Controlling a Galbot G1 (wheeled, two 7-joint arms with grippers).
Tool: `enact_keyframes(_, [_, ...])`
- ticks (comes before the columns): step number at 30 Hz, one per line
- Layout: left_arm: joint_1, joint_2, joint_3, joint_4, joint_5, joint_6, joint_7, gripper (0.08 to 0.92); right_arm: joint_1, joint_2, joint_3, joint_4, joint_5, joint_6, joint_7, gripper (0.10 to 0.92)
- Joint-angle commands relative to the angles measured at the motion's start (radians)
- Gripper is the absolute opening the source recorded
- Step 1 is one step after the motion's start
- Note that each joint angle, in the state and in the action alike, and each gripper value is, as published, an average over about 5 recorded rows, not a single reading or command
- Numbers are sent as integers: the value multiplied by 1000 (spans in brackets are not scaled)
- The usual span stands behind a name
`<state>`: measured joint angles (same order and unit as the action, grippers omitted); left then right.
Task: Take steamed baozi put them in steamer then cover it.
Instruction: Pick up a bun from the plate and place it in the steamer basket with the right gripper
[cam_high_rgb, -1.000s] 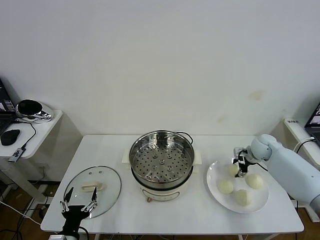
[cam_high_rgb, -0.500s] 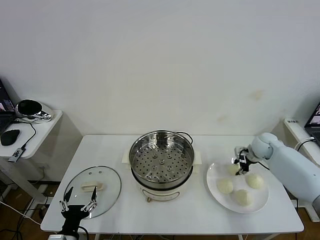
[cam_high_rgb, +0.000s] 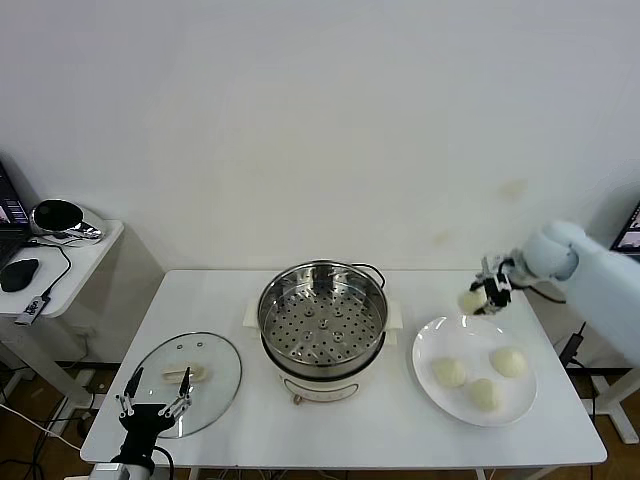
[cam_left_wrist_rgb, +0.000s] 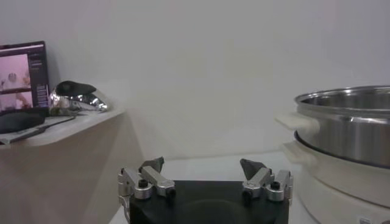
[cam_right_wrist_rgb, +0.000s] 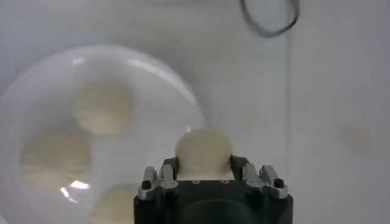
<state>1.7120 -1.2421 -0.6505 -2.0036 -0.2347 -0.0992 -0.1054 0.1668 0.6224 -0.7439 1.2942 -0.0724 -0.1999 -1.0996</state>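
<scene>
Head view: right gripper (cam_high_rgb: 481, 295) pinches baozi (cam_high_rgb: 471, 301) (round, no long axis) above plate (cam_high_rgb: 428, 372)

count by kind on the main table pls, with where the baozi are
Baozi: 4. 3 on the plate; 1 held in the right gripper above the plate.
Steamer: 1
Glass lid: 1
Plate: 1
Total: 7

Right gripper (cam_high_rgb: 484, 295) raised, fingers clamped on a bun (cam_high_rgb: 472, 301). Left gripper (cam_high_rgb: 153, 403) parked, fingers spread.
</scene>
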Motion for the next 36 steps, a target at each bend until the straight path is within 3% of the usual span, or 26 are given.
enact_keyframes(1, [-8,14,-3,-4,-8,1,0,823,432,62,-296,82,261,55,-6,543])
enact_keyframes(6, [-12,19,-12,-15,-15,3,0,823,527,228,-410,46,344,136,-4,545])
enact_keyframes(15, [-7,13,-33,-36,-19,7,1,823,514,496,-507,-17,321,312,11,552])
enact_keyframes(26, [-8,-1,-57,-54,-27,14,3,823,437,693,-593,-178,87,616,53,558])
enact_keyframes(36, [-16,-11,-59,-54,-29,16,4,823,358,763,-581,-327,-102,736,92,560])
